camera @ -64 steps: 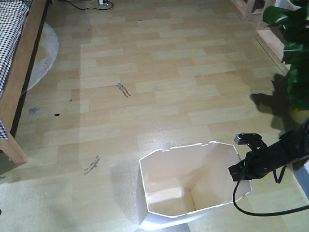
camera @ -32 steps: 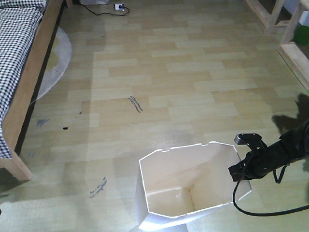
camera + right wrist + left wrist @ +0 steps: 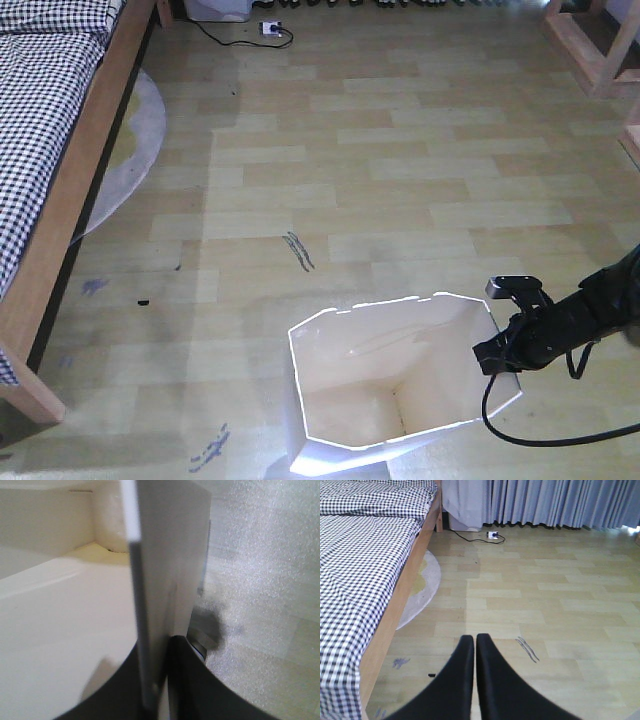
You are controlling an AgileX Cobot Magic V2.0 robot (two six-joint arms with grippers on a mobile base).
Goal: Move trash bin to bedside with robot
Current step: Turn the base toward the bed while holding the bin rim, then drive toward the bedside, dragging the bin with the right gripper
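The white trash bin [image 3: 390,385] hangs from my right gripper above the floor at the bottom of the front view, open and empty. My right gripper [image 3: 497,358] is shut on its right rim wall; the right wrist view shows the thin white wall [image 3: 167,570] clamped between the two black fingers [image 3: 156,680]. The wooden bed frame [image 3: 70,215] with checked bedding [image 3: 45,90] runs along the left, well apart from the bin. It also shows in the left wrist view [image 3: 402,600]. My left gripper [image 3: 475,642] is shut and empty, above bare floor.
A round grey rug [image 3: 135,150] lies partly under the bed. A white power strip with a black cable [image 3: 270,30] lies at the far wall below grey curtains [image 3: 545,502]. Wooden furniture legs [image 3: 590,50] stand at the top right. Dark scuff marks [image 3: 298,250] dot the wooden floor.
The view has swung: the bed, rug and floor marks have shifted right and down in the frame, and the plant at the right has left view. The bin and right gripper keep their place in the frame.
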